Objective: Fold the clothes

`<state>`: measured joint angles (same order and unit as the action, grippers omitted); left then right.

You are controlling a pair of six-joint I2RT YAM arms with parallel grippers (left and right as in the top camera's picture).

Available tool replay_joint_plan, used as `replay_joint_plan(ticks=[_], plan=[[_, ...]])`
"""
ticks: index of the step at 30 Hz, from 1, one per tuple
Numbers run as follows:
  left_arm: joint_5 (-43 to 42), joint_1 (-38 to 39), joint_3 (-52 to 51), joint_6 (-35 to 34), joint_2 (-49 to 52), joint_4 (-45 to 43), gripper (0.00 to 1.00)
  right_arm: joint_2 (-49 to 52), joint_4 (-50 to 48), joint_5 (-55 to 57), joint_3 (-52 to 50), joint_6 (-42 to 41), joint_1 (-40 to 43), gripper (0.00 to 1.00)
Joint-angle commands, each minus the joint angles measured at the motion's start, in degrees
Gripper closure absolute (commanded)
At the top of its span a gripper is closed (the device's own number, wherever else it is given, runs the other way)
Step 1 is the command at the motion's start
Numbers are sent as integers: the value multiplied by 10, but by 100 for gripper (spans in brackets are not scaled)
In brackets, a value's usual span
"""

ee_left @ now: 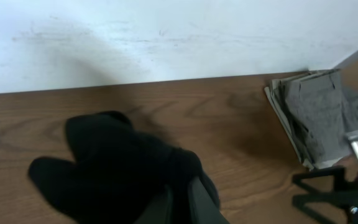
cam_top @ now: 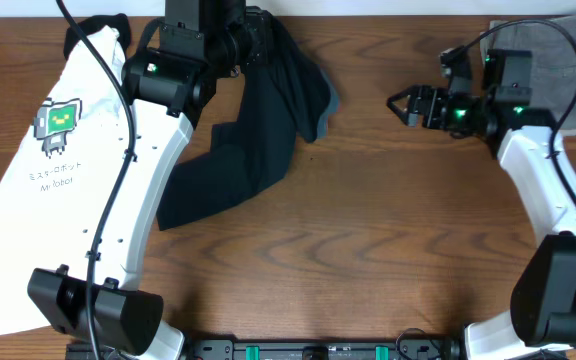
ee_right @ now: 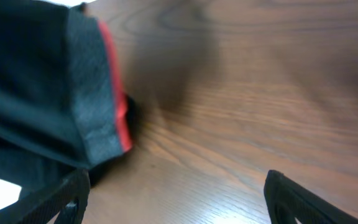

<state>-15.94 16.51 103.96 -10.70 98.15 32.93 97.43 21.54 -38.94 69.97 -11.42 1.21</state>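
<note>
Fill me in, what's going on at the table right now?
The left gripper is shut on a bunch of the black trousers near the back of the table. The rest of the fabric trails loose across the wood, not folded yet. The right gripper is open and holds nothing, pointed at the waistband end. A white T-shirt lies at the left, and grey folded trousers sit in the back right corner.

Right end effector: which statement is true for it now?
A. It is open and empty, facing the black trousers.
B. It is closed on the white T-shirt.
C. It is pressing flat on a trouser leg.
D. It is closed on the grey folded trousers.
A: the right end effector has its jaws spread with nothing between them, and bare table separates it from the black trousers, seen ahead in its wrist view.
</note>
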Motion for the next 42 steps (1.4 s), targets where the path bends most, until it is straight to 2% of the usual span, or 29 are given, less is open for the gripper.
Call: replay_joint_plan(ticks=[1,6,10,17,22,31,42], plan=[[-4,0,8,-9,-3,-8,94,-9,-73,-56,-57,-35,-23,12],[-30,3,8,-11,-3,-9,94,-7,-289,-68,-148,-76,-59,13],[-30,13,8,-10,-3,-13,94,-7,-417,-11,-198,-143,-102,18],[-30,30,9,-11,-3,-32,94,-7,-428,65,-207,-137,-169,18],[-31,41,9,-21,-3,-37,94,7,-428,90,-207,-129,-178,17],[-32,45,9,-23,-14,-36,94,90,-482,82,-207,-130,-177,14],[-31,51,9,-23,-14,-32,94,131,-599,33,-206,-155,-177,21]])
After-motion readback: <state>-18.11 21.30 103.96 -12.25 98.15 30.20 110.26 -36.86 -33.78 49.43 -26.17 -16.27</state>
